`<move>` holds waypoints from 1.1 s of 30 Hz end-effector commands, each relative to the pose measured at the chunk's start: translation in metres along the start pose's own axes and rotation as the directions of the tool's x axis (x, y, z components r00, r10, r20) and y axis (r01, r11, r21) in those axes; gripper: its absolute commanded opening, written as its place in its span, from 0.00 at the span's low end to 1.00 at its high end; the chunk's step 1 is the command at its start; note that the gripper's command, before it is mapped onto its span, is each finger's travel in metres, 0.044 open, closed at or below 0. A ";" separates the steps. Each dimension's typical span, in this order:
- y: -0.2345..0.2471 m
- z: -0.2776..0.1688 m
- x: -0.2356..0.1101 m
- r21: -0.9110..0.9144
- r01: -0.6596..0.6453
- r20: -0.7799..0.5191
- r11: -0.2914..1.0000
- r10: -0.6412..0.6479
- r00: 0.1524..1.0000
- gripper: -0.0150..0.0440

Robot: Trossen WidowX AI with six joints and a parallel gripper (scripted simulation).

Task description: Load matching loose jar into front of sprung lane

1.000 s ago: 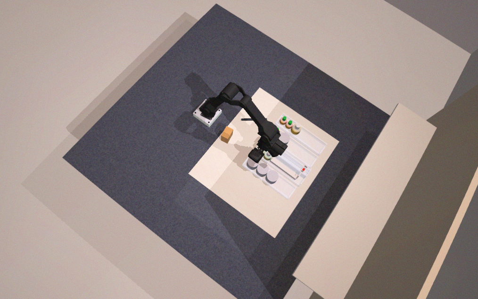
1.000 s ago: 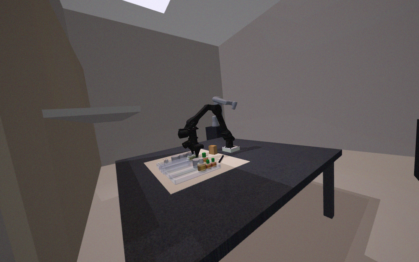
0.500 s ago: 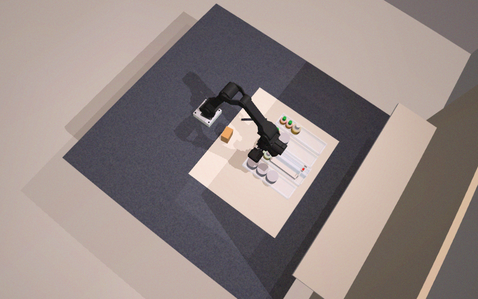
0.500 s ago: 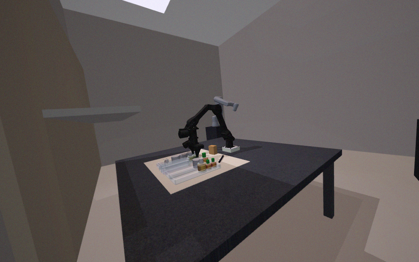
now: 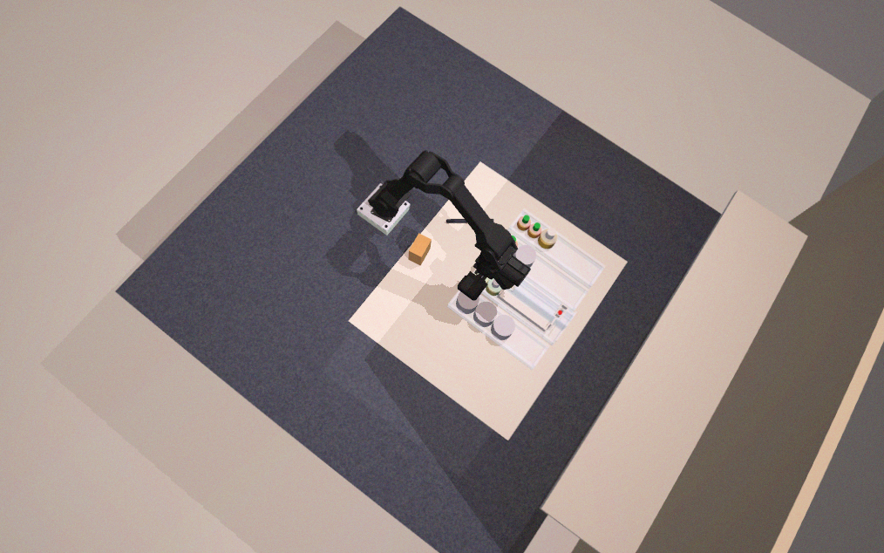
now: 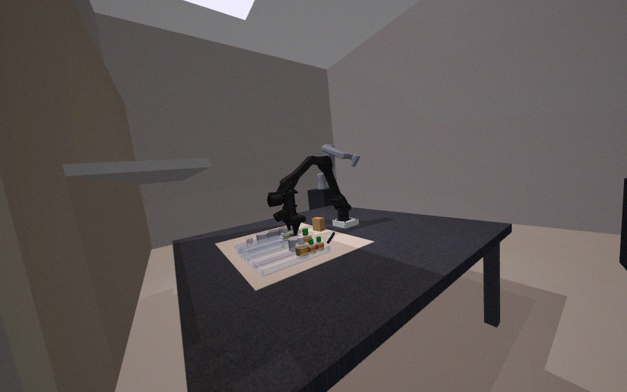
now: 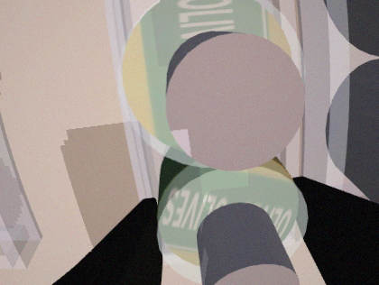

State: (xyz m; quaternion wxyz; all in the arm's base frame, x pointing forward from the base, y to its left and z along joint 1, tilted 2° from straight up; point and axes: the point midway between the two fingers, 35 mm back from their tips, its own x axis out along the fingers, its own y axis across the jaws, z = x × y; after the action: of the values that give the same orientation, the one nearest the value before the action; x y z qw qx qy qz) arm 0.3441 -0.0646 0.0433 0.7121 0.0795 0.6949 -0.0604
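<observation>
Wrist view shows two olive jars end to end: the held olive jar (image 7: 230, 217), nearest the camera with its grey lid (image 7: 248, 262), and the lane's olive jar (image 7: 210, 67) just ahead of it, touching or nearly so. The gripper (image 7: 234, 241) is clenched on the near jar, its dark body framing the jar on both sides.

Judging by the clear wall and printed label, the jar looks like stiff, smooth glass or hard plastic: it will not give under the squeeze, could slip if tilted, and should be gripped across its body below the lid, kept upright while it shoves the row back against the spring.

From the top view, the gripper (image 5: 486, 281) sits at the front end of the sprung lane (image 5: 531, 306), whose rear carries a red-marked pusher plate (image 5: 559, 313). The clear lane tray (image 5: 587, 270) on the bench (image 5: 274, 162) holds three large grey-lidded jars (image 5: 486, 312) in the neighbouring lane's front, and three small bottles (image 5: 535, 229) in the far lane. Whether the held jar stands on the lane floor cannot be told.
</observation>
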 end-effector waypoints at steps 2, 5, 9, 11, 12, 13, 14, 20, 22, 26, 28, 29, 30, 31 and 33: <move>0.000 0.001 0.000 -0.003 0.001 0.006 1.000 -0.001 1.000 0.25; 0.000 0.000 0.000 -0.003 0.001 0.006 1.000 -0.001 1.000 0.25; 0.000 -0.001 0.000 -0.003 0.001 0.006 1.000 -0.001 1.000 0.25; 0.000 -0.001 0.001 -0.003 0.001 0.006 1.000 -0.001 1.000 0.25; 0.000 -0.001 0.001 -0.003 0.001 0.006 1.000 -0.001 1.000 0.25; 0.000 -0.001 0.001 -0.003 0.001 0.006 1.000 -0.001 1.000 0.25; 0.000 -0.001 0.001 -0.003 0.001 0.006 1.000 -0.001 1.000 0.25; 0.000 -0.002 0.001 -0.003 0.001 0.006 1.000 -0.001 1.000 0.25; 0.000 -0.003 0.001 -0.003 0.001 0.006 1.000 -0.001 1.000 0.25; 0.000 -0.003 0.001 -0.003 0.001 0.006 1.000 -0.001 1.000 0.25; 0.000 -0.004 0.001 -0.003 0.001 0.006 1.000 -0.001 1.000 0.25; 0.000 -0.004 0.001 -0.003 0.001 0.006 1.000 -0.001 1.000 0.25; 0.000 -0.004 0.001 -0.003 0.001 0.006 1.000 -0.001 1.000 0.25; 0.000 -0.004 0.001 -0.003 0.001 0.006 1.000 -0.001 1.000 0.25; 0.000 -0.005 0.001 -0.003 0.001 0.006 1.000 -0.001 1.000 0.25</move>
State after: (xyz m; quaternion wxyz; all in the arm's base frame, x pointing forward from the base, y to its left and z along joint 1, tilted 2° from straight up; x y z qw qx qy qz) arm 0.3407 -0.0640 0.0433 0.7148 0.0792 0.6921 -0.0606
